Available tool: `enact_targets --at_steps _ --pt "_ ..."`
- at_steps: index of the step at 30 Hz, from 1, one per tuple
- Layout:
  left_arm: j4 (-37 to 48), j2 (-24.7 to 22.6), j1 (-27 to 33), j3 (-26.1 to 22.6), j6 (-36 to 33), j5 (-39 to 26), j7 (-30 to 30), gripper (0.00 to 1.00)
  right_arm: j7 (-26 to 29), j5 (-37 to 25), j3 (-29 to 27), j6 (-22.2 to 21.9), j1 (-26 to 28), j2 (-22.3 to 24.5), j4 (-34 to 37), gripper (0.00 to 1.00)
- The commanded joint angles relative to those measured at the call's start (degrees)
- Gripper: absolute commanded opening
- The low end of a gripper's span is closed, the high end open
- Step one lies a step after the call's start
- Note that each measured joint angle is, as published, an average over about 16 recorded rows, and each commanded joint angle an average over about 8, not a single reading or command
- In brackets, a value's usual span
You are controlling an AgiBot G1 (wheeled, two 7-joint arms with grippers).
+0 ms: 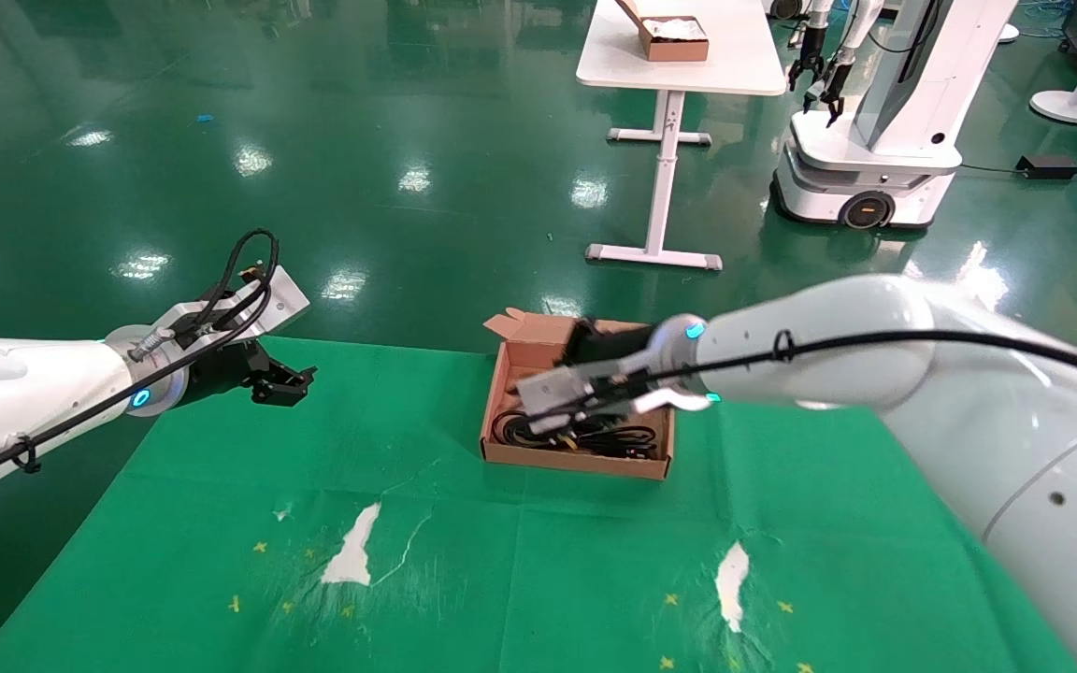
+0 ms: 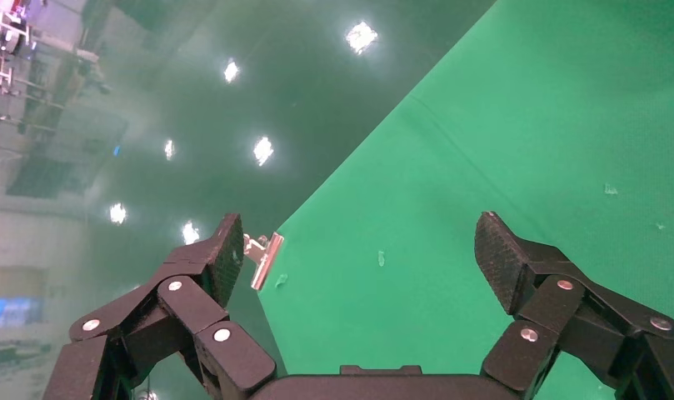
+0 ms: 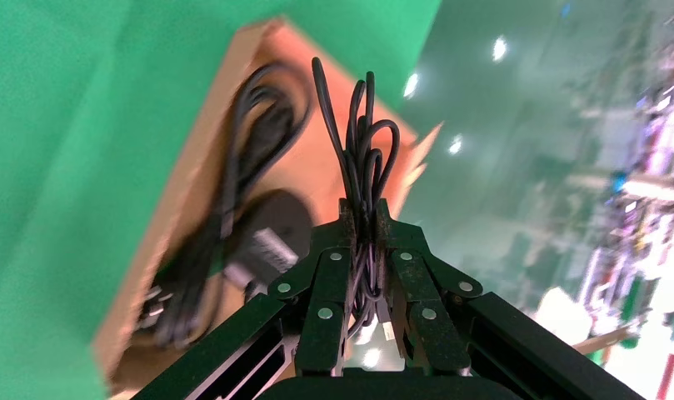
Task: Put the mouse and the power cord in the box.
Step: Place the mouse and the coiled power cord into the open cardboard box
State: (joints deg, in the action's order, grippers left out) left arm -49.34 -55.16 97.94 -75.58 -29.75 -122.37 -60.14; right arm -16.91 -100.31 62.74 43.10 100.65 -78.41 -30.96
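Right hand [image 3: 362, 221] clamped on thin bundled cable [image 3: 362, 133], held over box [image 1: 501, 393] at surface far edge, presumably to lower mouse [image 3: 267, 242] in. Power cord [image 1: 538, 430] coiled inside box. Left hand [image 2: 358, 267] parked near far left corner, fingers apart, empty.

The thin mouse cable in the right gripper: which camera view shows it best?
The right wrist view: the right gripper is shut on the mouse cable, its loops close above the box. The head view hides it behind the arm. The left wrist view does not show it.
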Motion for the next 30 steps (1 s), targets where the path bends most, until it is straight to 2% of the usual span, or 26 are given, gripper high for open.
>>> enact_targets --at_steps 1,6,30 --pt "-0.10 0.01 -0.02 0.01 -0.03 -0.16 -0.17 1.00 0.59 0.65 1.58 -0.58 -0.77 0.09 0.81 0.37" --pt "-0.22 0.15 -0.02 0.03 -0.05 -0.24 -0.36 1.00 3.15 1.76 2.73 -2.56 -1.48 0.11 4.06 0.98" --pt "-0.17 0.07 -0.05 0.03 -0.07 -0.26 -0.31 1.00 2.19 1.34 2.22 -1.53 -1.12 0.16 2.95 1.00"
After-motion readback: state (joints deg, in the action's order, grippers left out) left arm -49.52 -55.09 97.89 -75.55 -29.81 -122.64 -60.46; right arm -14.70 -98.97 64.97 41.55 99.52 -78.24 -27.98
